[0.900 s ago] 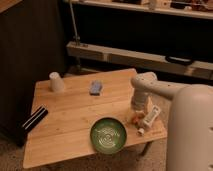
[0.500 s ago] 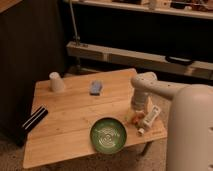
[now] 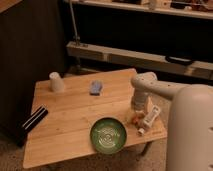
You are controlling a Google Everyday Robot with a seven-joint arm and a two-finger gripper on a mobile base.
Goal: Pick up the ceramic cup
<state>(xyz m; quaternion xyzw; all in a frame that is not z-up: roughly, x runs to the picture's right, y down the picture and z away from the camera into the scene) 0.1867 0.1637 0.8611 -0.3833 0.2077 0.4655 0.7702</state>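
The ceramic cup (image 3: 56, 81) is small, off-white and tapered, standing upside down near the far left corner of the wooden table (image 3: 65, 120). The gripper (image 3: 141, 123) hangs at the end of the white arm (image 3: 150, 90) over the table's right edge, far to the right of the cup and apart from it. A round green bowl (image 3: 108, 134) with a white pattern sits at the front, just left of the gripper.
A small blue-grey object (image 3: 96, 88) lies near the table's far middle. A black flat object (image 3: 31, 123) lies over the left edge. A dark panel (image 3: 30, 55) stands to the left and a metal shelf rail (image 3: 145, 57) runs behind.
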